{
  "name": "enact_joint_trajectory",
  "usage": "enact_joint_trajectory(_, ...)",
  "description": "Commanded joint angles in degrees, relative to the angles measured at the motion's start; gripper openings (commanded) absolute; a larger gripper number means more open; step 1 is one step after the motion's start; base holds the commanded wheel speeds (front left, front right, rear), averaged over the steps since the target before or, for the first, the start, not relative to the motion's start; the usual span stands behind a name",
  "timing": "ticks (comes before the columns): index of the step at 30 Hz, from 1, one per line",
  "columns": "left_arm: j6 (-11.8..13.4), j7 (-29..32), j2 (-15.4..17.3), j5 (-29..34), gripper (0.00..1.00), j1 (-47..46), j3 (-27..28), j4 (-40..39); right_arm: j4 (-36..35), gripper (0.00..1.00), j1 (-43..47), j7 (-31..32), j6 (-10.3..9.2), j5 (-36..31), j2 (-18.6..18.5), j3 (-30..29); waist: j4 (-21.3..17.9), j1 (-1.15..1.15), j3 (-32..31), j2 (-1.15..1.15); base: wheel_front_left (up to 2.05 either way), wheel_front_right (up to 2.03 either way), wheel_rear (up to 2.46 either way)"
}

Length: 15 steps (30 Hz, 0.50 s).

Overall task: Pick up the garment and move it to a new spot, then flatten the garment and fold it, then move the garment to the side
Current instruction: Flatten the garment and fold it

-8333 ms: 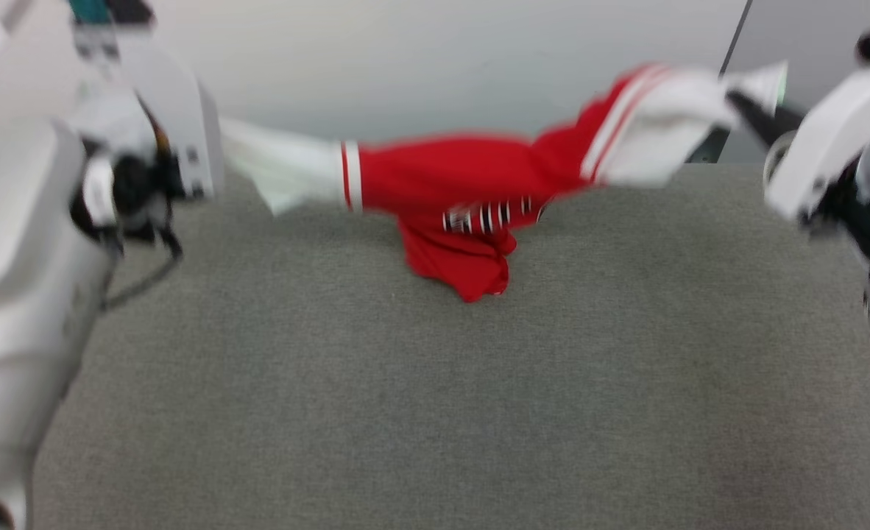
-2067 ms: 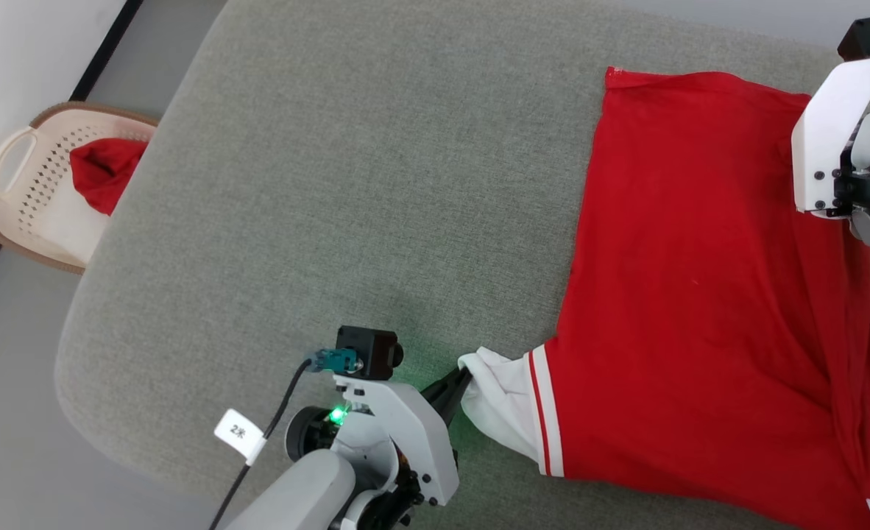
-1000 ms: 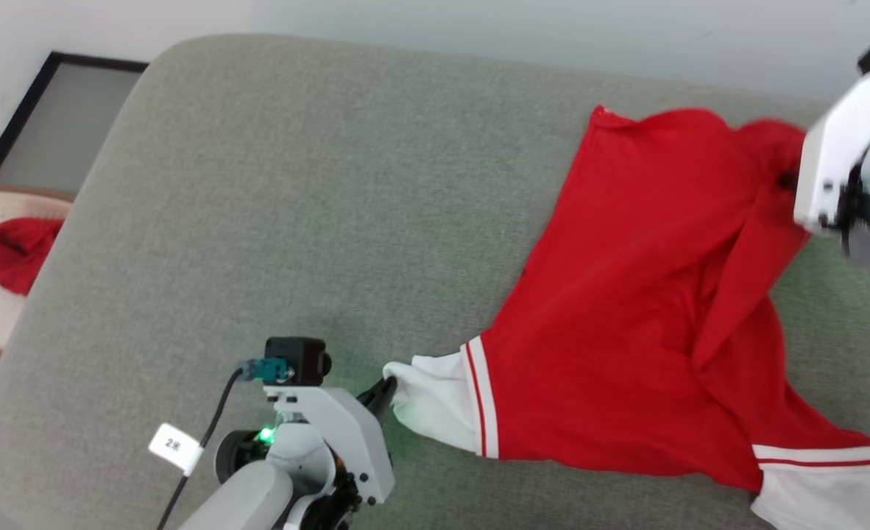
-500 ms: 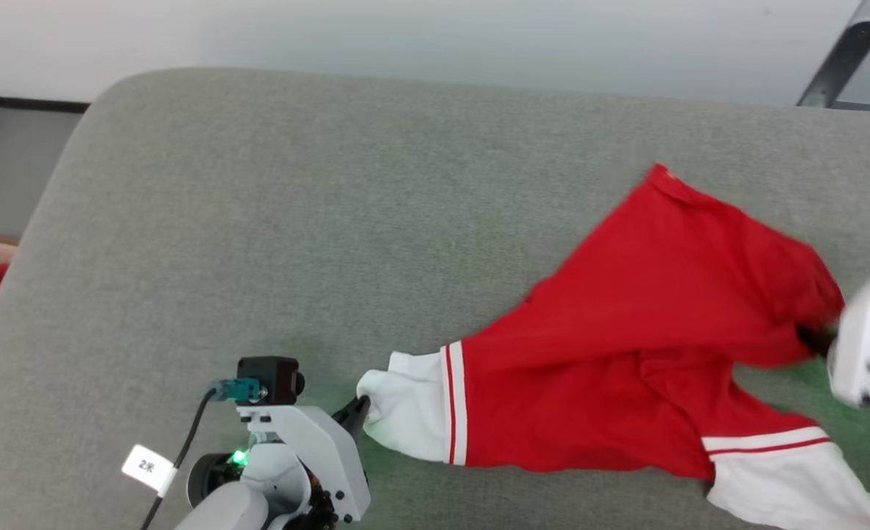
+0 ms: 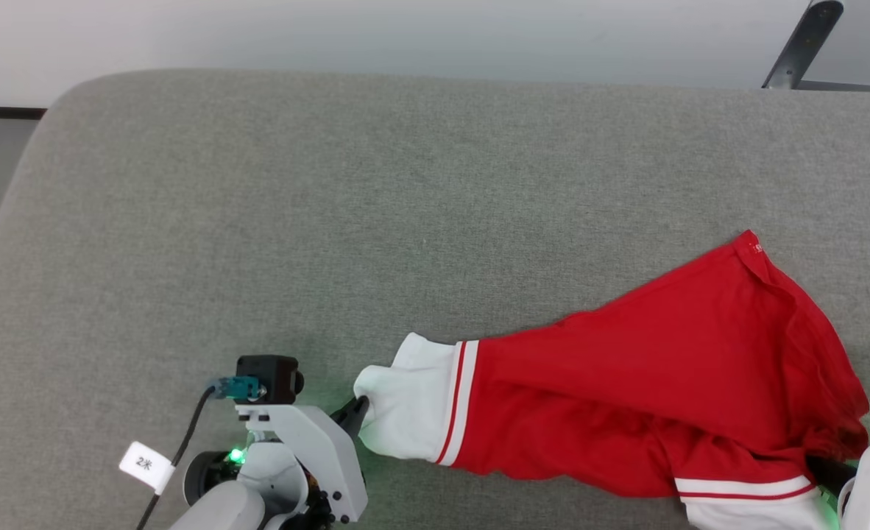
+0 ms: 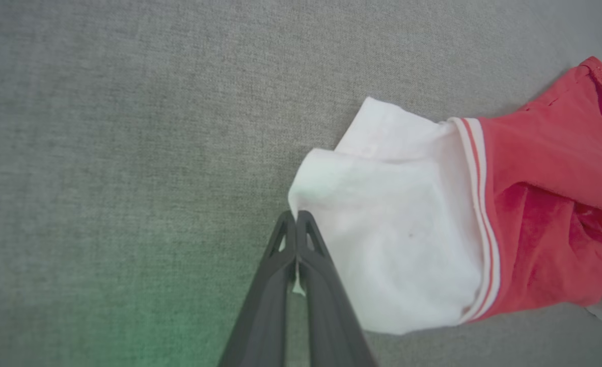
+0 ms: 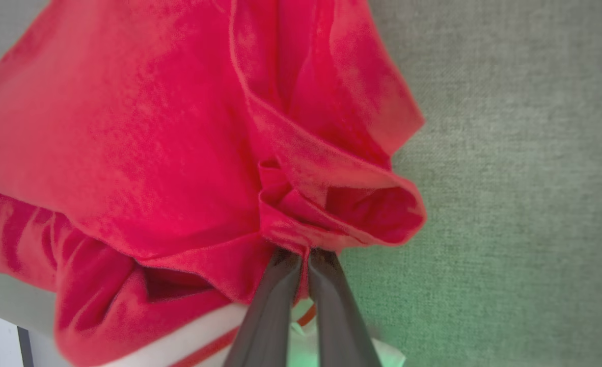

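Left claw (image 6: pixel 297 218) and right claw (image 7: pixel 305 253) pinch the soft rumpled garment (image 5: pixel 626 383) on woven cushion (image 5: pixel 332 221).

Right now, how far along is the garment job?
Done: the garment lies on the cushion, partly doubled over. In hand: left gripper pinches a white cuff, right gripper pinches bunched red fabric, seemingly mid-fold. Left: finish folding, move it aside.
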Motion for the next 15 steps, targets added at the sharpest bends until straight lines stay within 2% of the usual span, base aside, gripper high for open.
enact_joint_trajectory(1, -0.10, -0.07, 0.10, 0.11, 0.00, -0.15, -0.07, 0.09, -0.01, 0.00, 0.96, 0.55, -0.06, -0.41, 0.45, -0.32, -0.23, 0.00, 0.23, 0.00, 0.00, 0.00, 0.00)
enact_joint_trajectory(6, -0.42, -0.11, -0.15, 0.15, 0.00, -0.69, -0.26, 0.59, -0.71, 0.00, 1.53, 1.06, -0.06, -3.34, 1.46, -0.53, -0.57, 0.00, 0.62, 0.00, 0.00, 0.00, 0.00)
enact_joint_trajectory(7, -0.50, -0.13, -0.11, 0.14, 0.00, -0.77, -0.26, 0.70, -0.80, 0.41, 1.44, 0.96, -0.06, -3.48, 1.40, -0.27, -0.65, 0.00, 0.67, 0.00, 0.00, 0.00, 0.00)
enact_joint_trajectory(9, -0.53, -0.19, -0.06, 0.08, 0.00, -0.92, -0.18, 0.80, -1.24, 1.00, 1.12, 0.88, -0.06, -3.72, 1.30, 0.17, -0.81, 0.00, 0.69, 0.00, 0.00, 0.00, 0.00)
enact_joint_trajectory(15, -0.40, -0.24, 0.04, -0.20, 0.00, -0.89, -0.06, 0.98, -4.42, 1.00, 1.75, -0.30, -0.05, -3.55, 0.14, 1.79, -1.56, 0.00, 0.55, 0.00, 0.00, 0.00, 0.00)
